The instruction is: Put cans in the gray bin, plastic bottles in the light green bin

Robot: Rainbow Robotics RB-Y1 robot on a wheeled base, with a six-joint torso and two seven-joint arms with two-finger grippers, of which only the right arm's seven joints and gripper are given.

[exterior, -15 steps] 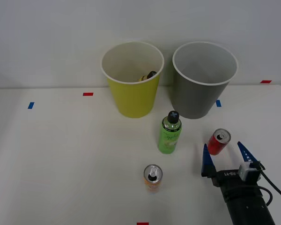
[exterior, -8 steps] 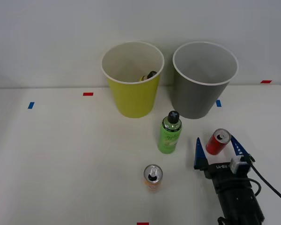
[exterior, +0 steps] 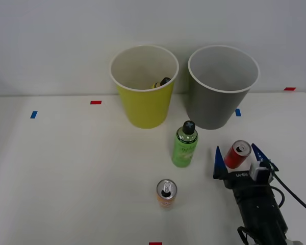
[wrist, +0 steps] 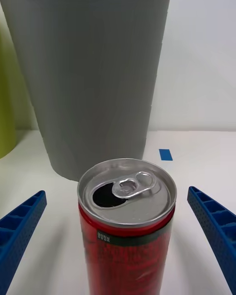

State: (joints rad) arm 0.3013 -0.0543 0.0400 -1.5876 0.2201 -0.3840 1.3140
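Note:
A red can (exterior: 238, 154) (wrist: 127, 228) stands upright on the white table, in front of the gray bin (exterior: 222, 87) (wrist: 91, 69). My right gripper (exterior: 237, 155) (wrist: 118, 238) is open, with one blue finger on each side of that can and a gap on both sides. An orange-and-white can (exterior: 166, 193) stands nearer the front, to the left. The green plastic bottle (exterior: 184, 144) with a black cap stands upright between the cans. The light green bin (exterior: 143, 86) is left of the gray one; a dark-capped item lies inside it.
Small red tape marks (exterior: 95, 102) and blue tape marks (exterior: 33, 115) dot the table (exterior: 71, 173). A wall rises just behind both bins. A black cable (exterior: 290, 191) trails from my wrist toward the right edge.
My right gripper has moved forward toward the bins, so its open fingers now flank the red can instead of sitting short of it. The cans, bottle and bins have not moved.

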